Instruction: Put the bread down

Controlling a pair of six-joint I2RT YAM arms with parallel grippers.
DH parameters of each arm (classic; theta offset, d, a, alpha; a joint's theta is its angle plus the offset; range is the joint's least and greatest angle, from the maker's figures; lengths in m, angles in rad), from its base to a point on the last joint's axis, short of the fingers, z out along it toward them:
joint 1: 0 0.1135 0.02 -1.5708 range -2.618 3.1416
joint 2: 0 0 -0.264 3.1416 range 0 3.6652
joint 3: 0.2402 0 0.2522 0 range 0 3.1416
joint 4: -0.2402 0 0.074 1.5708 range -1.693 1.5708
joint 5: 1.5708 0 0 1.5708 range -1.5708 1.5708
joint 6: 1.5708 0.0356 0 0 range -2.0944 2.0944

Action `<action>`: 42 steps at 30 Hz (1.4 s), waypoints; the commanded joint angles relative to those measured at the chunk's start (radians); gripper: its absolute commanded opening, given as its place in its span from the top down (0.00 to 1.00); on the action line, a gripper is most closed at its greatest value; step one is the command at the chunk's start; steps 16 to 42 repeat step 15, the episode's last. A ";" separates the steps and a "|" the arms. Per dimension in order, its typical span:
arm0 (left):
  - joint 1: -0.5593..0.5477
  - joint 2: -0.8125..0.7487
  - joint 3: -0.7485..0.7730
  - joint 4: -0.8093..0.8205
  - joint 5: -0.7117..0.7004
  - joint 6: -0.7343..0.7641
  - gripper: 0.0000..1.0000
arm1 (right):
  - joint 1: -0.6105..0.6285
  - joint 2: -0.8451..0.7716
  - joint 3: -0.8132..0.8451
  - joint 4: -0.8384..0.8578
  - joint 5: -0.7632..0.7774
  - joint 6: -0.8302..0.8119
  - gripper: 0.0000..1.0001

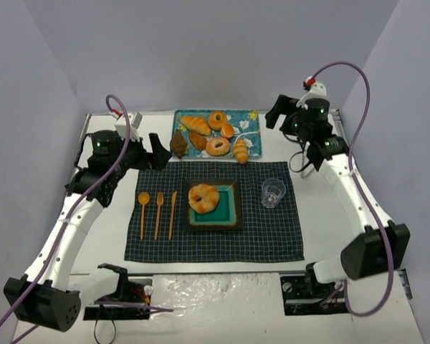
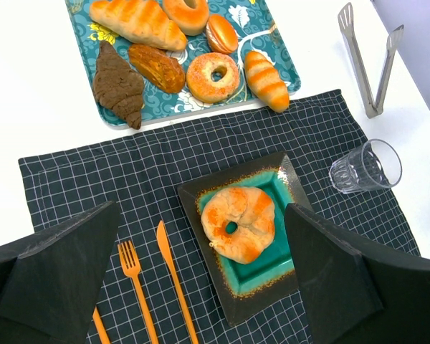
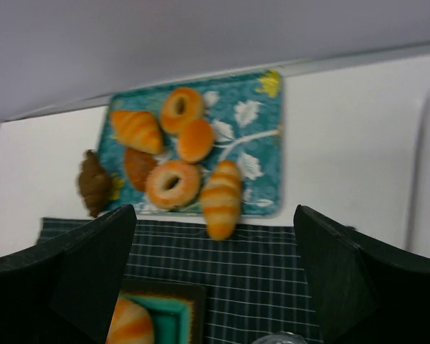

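Observation:
The bread [image 1: 203, 198], a plump golden-orange bun with cream streaks, lies on the teal square plate [image 1: 231, 213] in the middle of the dark checked placemat. The left wrist view shows the bread [image 2: 238, 223] on the plate [image 2: 272, 276], between and below the wide-apart fingers. My left gripper [image 1: 152, 154] hovers open above the mat's far left corner, holding nothing [image 2: 201, 287]. My right gripper [image 1: 283, 115] hangs open and empty at the back right, high above the table [image 3: 215, 279]. In the right wrist view, only an edge of the bread [image 3: 129, 326] peeks out at the bottom.
A blue patterned tray [image 1: 252, 149] behind the mat carries ring pastries, striped rolls and a brown croissant [image 1: 178, 145]. An orange spoon, fork and knife [image 1: 158, 213] lie left of the plate. A clear glass [image 1: 273, 193] stands to its right. Metal tongs [image 2: 369, 57] lie beyond the glass.

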 commanded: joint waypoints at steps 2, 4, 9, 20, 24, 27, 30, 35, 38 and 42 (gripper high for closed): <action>0.008 -0.011 0.003 0.078 0.006 -0.008 0.03 | 0.078 -0.155 -0.058 0.192 -0.219 0.015 0.03; 0.008 -0.014 0.000 0.080 0.003 -0.008 0.03 | 0.085 -0.191 -0.090 0.219 -0.260 0.024 0.00; 0.008 -0.018 -0.003 0.081 -0.003 -0.003 0.03 | 0.095 -0.227 -0.119 0.227 -0.284 0.036 0.00; 0.008 -0.026 -0.004 0.081 -0.005 -0.001 0.03 | 0.103 -0.232 -0.143 0.234 -0.310 0.040 0.00; 0.008 -0.026 -0.004 0.081 -0.005 -0.001 0.03 | 0.103 -0.232 -0.143 0.234 -0.310 0.040 0.00; 0.008 -0.026 -0.004 0.081 -0.005 -0.001 0.03 | 0.103 -0.232 -0.143 0.234 -0.310 0.040 0.00; 0.008 -0.026 -0.004 0.081 -0.005 -0.001 0.03 | 0.103 -0.232 -0.143 0.234 -0.310 0.040 0.00; 0.008 -0.026 -0.004 0.081 -0.005 -0.001 0.03 | 0.103 -0.232 -0.143 0.234 -0.310 0.040 0.00; 0.008 -0.026 -0.004 0.081 -0.005 -0.001 0.03 | 0.103 -0.232 -0.143 0.234 -0.310 0.040 0.00; 0.008 -0.026 -0.004 0.081 -0.005 -0.001 0.03 | 0.103 -0.232 -0.143 0.234 -0.310 0.040 0.00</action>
